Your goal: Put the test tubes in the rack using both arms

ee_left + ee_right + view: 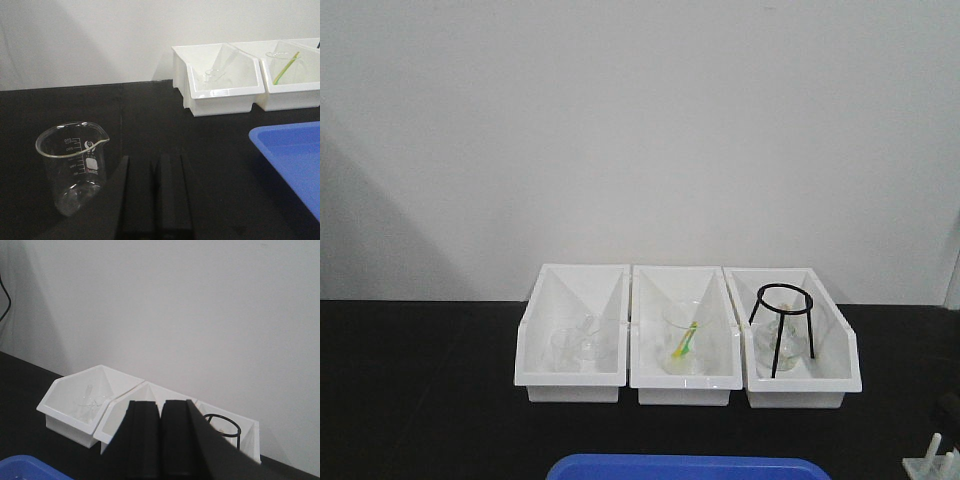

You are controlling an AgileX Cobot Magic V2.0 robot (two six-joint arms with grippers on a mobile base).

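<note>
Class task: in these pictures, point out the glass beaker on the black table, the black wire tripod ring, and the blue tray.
beaker [75, 167]: left wrist view, its clear side wall.
tripod ring [783, 291]: front view, its top ring.
blue tray [292, 155]: left wrist view, its flat floor.

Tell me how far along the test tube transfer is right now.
Nothing looks done. Only a corner of the rack shows at the front view's lower right edge, and no tube is visible in it. Nothing is in hand: the left claw hangs over bare black table beside an empty beaker, and the right claw points toward the white bins, fingers nearly together with nothing between. No test tubes can be made out; every transfer remains.
</note>
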